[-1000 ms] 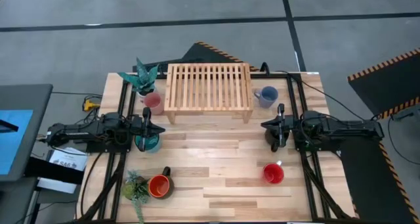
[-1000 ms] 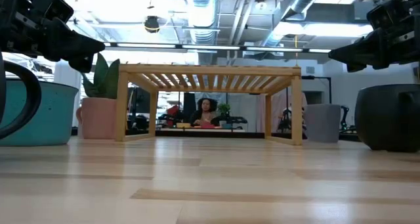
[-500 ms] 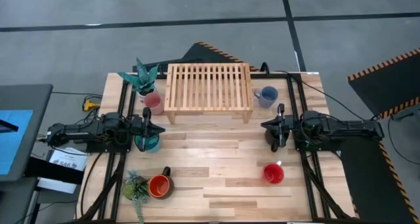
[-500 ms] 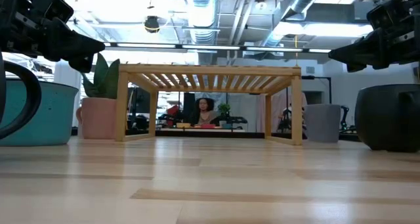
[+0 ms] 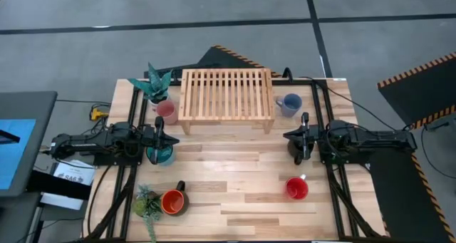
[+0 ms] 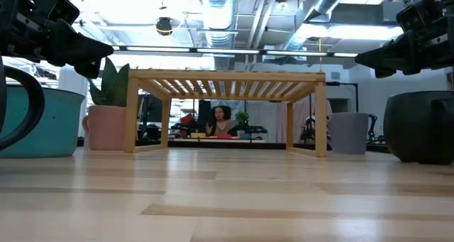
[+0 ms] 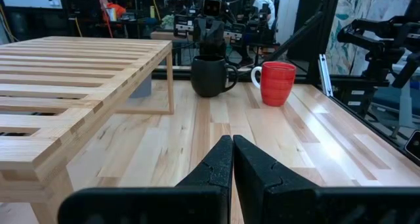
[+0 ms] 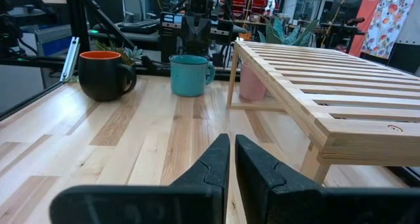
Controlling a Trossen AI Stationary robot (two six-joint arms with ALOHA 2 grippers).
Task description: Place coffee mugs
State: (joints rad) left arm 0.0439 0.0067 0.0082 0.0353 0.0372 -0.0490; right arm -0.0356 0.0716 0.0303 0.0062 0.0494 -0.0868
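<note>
**A:** What has changed for us over the last second?

**B:** Nothing on the table. Both arms sit exactly as they did, and every mug is where it was. Only the person (image 6: pixel 221 121) far behind the table has shifted a little.

**A:** Then where are our grippers?

**B:** Our left gripper (image 5: pixel 159 135) hangs over the teal mug (image 5: pixel 159 154) at the table's left side, its fingers pressed together on nothing, as the left wrist view shows. Our right gripper (image 5: pixel 303 137) mirrors it over the black mug (image 7: pixel 210 76) at the right, also closed and empty.

**A:** And the other mugs?

**B:** The pink mug (image 5: pixel 167 112) stands just beside the left end of the slatted wooden rack (image 5: pixel 226 93), by the spiky plant (image 5: pixel 155 83). The grey-blue mug (image 5: pixel 289 105) is just off the rack's right end. The red mug (image 5: pixel 297 188) sits near the front right, and the orange mug (image 5: pixel 172 201) at the front left, beside a small plant (image 5: pixel 146 200).

**A:** So what does that mean for the task?

**B:** We judge that placing has not begun: the rack holds no mug, and neither gripper has one.
</note>
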